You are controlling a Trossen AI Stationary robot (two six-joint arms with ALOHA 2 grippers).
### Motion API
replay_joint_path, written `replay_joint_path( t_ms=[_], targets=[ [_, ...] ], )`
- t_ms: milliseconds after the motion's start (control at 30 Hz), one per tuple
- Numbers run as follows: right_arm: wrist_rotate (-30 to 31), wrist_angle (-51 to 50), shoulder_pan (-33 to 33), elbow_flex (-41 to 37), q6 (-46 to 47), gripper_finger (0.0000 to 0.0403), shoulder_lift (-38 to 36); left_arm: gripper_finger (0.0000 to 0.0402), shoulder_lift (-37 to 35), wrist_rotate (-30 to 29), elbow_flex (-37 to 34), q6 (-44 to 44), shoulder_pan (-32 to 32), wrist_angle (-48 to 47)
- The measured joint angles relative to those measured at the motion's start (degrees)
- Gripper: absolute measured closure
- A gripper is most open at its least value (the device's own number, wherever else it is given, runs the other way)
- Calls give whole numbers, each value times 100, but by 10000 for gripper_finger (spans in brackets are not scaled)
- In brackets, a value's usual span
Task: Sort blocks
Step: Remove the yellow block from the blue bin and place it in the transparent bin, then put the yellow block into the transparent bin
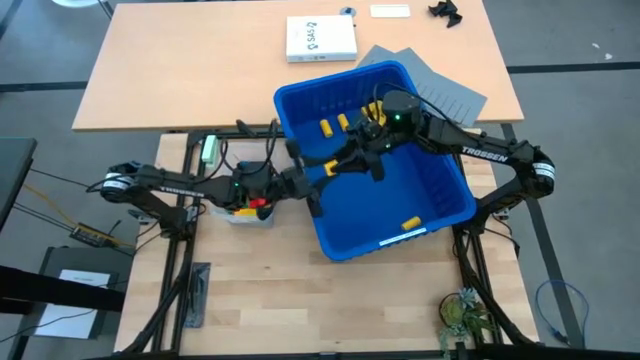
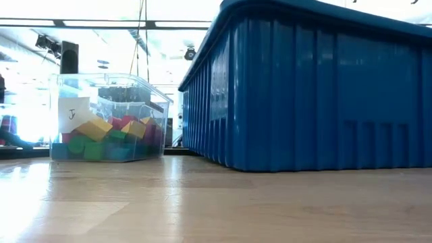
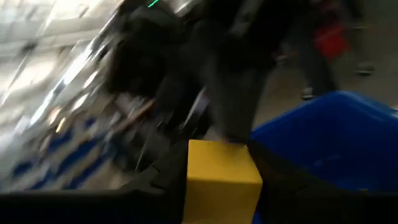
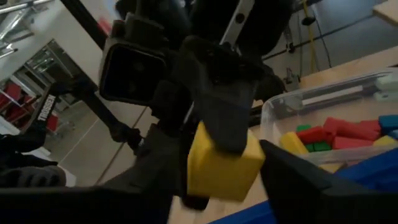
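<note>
My two grippers meet above the left part of the large blue bin (image 1: 425, 185). Between them is a yellow block (image 1: 331, 166), which also shows close up in the left wrist view (image 3: 222, 180) and the right wrist view (image 4: 219, 167). My left gripper (image 1: 325, 172) reaches in from the left and is shut on the block. My right gripper (image 1: 352, 157) comes from the right and is open. Its fingers stand on either side of the block, with a gap showing on one side. Several yellow blocks (image 1: 345, 122) lie on the bin's floor. My left gripper pinches the yellow block by two opposite faces (image 3: 194, 186) between its two fingers. One finger (image 4: 217, 118) lies over the block's upper part in the right wrist view. The fingers come roughly level from the table's left. The block is lifted clear, above the bin.
A small clear tub (image 1: 245, 212) holding red, yellow, green and blue blocks (image 2: 101, 131) stands left of the bin, under my left arm. The bin's tall wall (image 2: 317, 88) fills the low view's right. A white box (image 1: 320, 38) and grey sheets (image 1: 440, 85) lie on the far table.
</note>
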Motion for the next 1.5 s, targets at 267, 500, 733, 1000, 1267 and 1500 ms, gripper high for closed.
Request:
replay_joint_path(
  t_ms=[267, 500, 733, 1000, 1267, 1500],
  targets=[
    [-330, 13, -800, 161, -257, 74, -49, 255, -335, -1880, 80, -1860, -17, -1808],
    [659, -601, -1426, 152, -1226, 58, -40, 256, -510, -1804, 818, -4841, 373, -6033],
    [1712, -1346, -1775, 152, -2401, 69, -39, 256, -526, -880, 1088, -6582, 848, -8900],
    [2598, -1642, -2025, -130, -3214, 75, -22, 169, -528, -541, 1012, -7679, 1207, -9935],
    [3774, -1525, -2134, -145, -3161, 77, 653, 67, -527, -670, 1012, -7655, 1310, -9519],
    [4434, -1309, -2172, 222, -2714, 94, 1880, 75, -527, -741, 1012, -7439, 1301, -9104]
  ],
)
